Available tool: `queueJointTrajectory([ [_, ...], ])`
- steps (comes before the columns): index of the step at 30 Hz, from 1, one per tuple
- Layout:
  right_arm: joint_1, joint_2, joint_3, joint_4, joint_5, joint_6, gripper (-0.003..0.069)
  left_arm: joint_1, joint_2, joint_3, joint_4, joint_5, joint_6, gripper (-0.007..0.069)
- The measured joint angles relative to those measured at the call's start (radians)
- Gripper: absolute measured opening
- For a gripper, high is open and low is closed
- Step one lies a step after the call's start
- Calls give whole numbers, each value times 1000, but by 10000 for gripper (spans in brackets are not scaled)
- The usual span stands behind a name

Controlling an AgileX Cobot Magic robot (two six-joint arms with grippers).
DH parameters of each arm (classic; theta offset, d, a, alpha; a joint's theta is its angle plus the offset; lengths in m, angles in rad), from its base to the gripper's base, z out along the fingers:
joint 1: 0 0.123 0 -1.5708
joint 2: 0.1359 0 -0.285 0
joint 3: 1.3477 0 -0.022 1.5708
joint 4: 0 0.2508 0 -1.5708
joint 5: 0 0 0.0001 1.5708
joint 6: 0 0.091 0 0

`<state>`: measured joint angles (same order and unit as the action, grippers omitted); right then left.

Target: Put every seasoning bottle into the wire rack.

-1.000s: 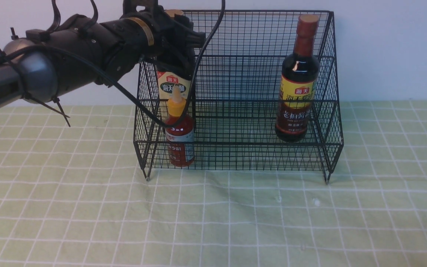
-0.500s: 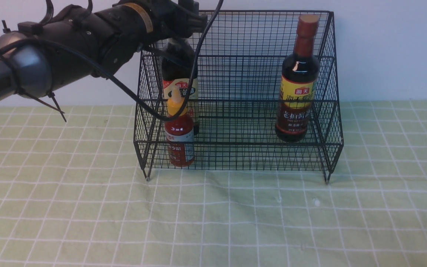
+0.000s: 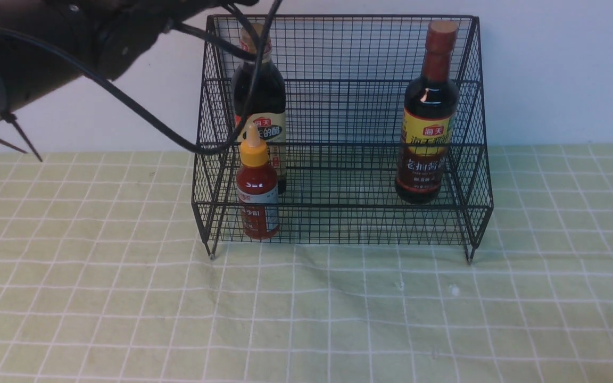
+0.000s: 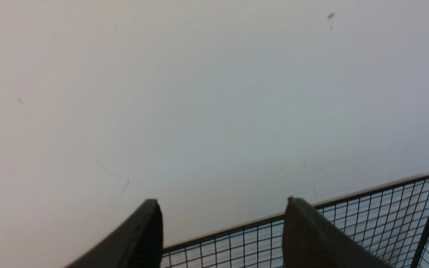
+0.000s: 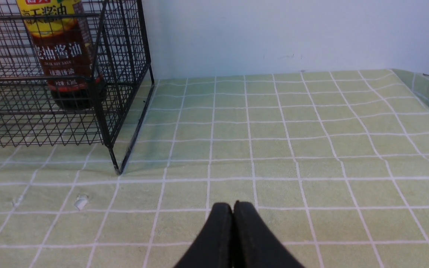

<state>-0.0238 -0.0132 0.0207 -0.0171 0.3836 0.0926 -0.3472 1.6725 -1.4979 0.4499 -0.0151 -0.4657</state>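
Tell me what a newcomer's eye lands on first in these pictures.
First, the black wire rack at the back of the green checked cloth, with all three bottles standing inside: the gold-capped dark bottle at its left, the small red-sauce bottle right in front of it, and the red-capped dark bottle at the right. Next, the left arm looming at top left, its left tool open and empty above the rack's rim.

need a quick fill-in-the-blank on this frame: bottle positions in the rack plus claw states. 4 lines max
1. The number of bottles standing in the wire rack is ____.
2. The small red-sauce bottle stands in front of the bottle with the ____ cap.
3. The left claw is ____ and holds nothing.
4. The right claw is ____, over the green checked cloth.

Missing words: three; gold; open; shut
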Motion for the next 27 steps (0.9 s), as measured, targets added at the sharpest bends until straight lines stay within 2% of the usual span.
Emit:
queueJointTrajectory([
  [3, 0, 0, 0, 0, 0, 0, -15, 0, -49, 0, 0, 78, 0, 364],
  [6, 0, 0, 0, 0, 0, 0, -15, 0, -128, 0, -1, 280, 21, 246],
  [9, 0, 0, 0, 0, 0, 0, -15, 0, -208, 0, -23, 563, 101, 66],
  [10, 0, 0, 0, 0, 0, 0, -15, 0, -233, 0, -39, 648, 131, 35],
  [11, 0, 0, 0, 0, 0, 0, -15, 0, -243, 0, -43, 664, 137, 31],
  [13, 0, 0, 0, 0, 0, 0, -15, 0, -306, 0, -106, 875, 210, -1],
  [16, 0, 0, 0, 0, 0, 0, -15, 0, -386, 2, -183, 1026, 247, -6],
  [20, 0, 0, 0, 0, 0, 0, -15, 0, -485, 45, -255, 1047, 253, -6],
  [21, 0, 0, 0, 0, 0, 0, -15, 0, -567, 103, -310, 1022, 257, -6],
  [27, 0, 0, 0, 0, 0, 0, -15, 0, -826, 335, -439, 900, 261, -6],
])
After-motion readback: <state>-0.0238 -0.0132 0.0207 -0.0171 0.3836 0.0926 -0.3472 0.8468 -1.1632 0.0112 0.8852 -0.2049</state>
